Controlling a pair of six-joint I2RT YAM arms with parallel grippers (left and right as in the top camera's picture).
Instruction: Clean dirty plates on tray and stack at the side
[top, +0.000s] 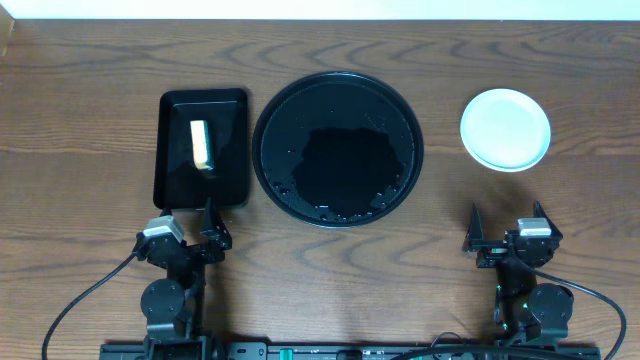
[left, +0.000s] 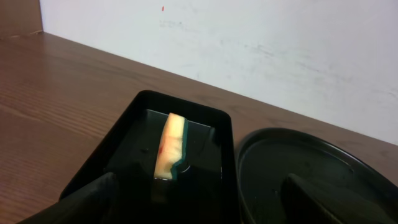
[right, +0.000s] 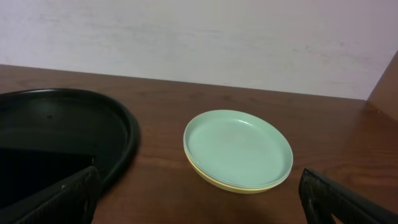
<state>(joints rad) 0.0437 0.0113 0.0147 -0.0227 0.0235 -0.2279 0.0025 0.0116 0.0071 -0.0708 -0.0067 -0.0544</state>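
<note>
The plates (top: 505, 129) sit in one stack on the table at the right; in the right wrist view a mint-green plate (right: 239, 147) lies on top of a pale yellow one, and I cannot count more. The round black tray (top: 337, 148) stands at the table's middle with nothing on it but wet spots; its rim also shows in the left wrist view (left: 249, 149) and the right wrist view (right: 127, 134). My left gripper (top: 190, 232) is open and empty near the front left. My right gripper (top: 505, 232) is open and empty at the front right, short of the stack.
A rectangular black tray (top: 202, 148) left of the round tray holds a yellow sponge with a green backing (top: 201, 146), which stands on edge in the left wrist view (left: 171, 146). A white wall runs behind the table's far edge.
</note>
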